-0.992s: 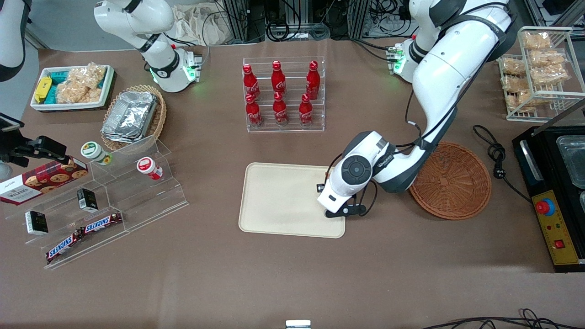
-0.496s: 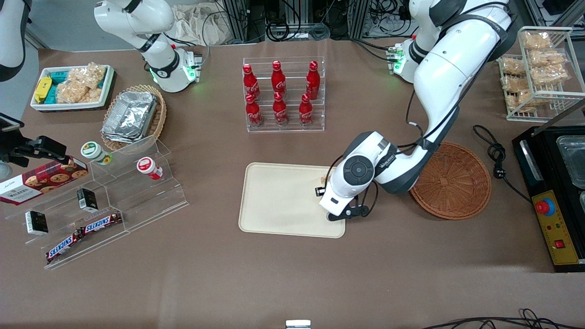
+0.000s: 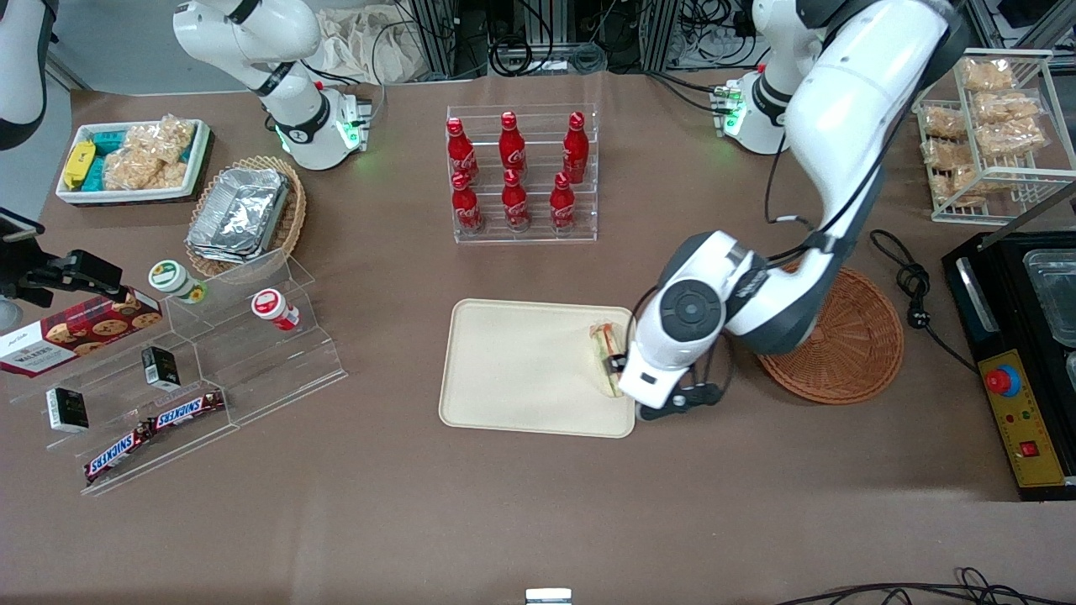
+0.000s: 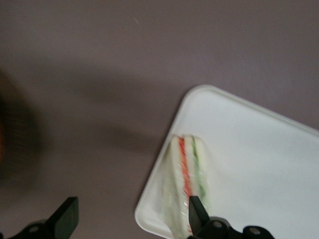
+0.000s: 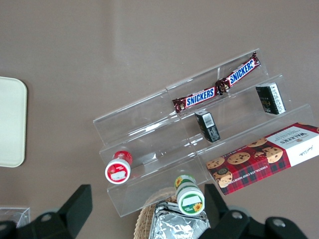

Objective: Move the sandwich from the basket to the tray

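Observation:
The sandwich (image 3: pixel 607 357), a wrapped wedge with red and green filling, rests on its edge on the cream tray (image 3: pixel 521 370), at the tray's end nearest the basket. The reddish-brown wicker basket (image 3: pixel 841 336) beside the tray holds nothing that I can see, and the arm covers part of it. My gripper (image 3: pixel 651 395) hangs over the tray's rim on the basket side, above the sandwich and apart from it. In the left wrist view the gripper (image 4: pixel 130 219) is open; the sandwich (image 4: pixel 187 189) rests on the tray (image 4: pixel 259 164) below one fingertip (image 4: pixel 197 211).
A clear rack of red cola bottles (image 3: pixel 521 172) stands farther from the front camera than the tray. A stepped acrylic stand with snacks (image 3: pixel 193 361) lies toward the parked arm's end. A black machine (image 3: pixel 1017 353) and a cable (image 3: pixel 912 290) sit beside the basket.
The gripper has drawn away from the tray toward the basket side and risen. The sandwich it covered before now lies uncovered on the tray, released.

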`<state>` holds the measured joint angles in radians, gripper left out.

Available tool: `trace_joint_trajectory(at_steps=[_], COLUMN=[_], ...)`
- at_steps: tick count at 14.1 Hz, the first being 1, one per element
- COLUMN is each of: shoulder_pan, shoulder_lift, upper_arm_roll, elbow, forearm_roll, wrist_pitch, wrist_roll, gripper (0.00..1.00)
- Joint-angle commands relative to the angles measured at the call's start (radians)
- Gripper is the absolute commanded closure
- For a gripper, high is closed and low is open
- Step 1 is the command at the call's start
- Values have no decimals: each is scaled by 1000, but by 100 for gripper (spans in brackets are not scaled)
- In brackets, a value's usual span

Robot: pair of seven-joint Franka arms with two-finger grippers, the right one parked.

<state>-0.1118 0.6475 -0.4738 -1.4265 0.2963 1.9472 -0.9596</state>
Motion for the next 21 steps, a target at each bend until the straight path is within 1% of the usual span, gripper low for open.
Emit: trace_joint_trajectory(at_steps=[1,2,3,7,8,10,11,14,17,21], shoulder_pan=[-8,-8,-3,0,0,0,0,1,3,1], shoulder_lift=[-165,-227,-285,-460,-494,-567,-590,-620,-569,-520], upper_arm_roll=[140,179,216,322,352,430,460,500,498,489], elbow=[-118,-162,-207,-357,-383,-419,-420,-405,-307,-207], forearm_roll=[-101,-152,-173,-178,-193,-275,-282,-281,-272,-279], wrist_pitch=[-10,-4,-5,-4,-5,-28,-65,-155,-229,-260], wrist_roll=[85,128,169,275,326,473,522,648,657,641], gripper=[1,1,1,1,1,1,1,1,1,1])
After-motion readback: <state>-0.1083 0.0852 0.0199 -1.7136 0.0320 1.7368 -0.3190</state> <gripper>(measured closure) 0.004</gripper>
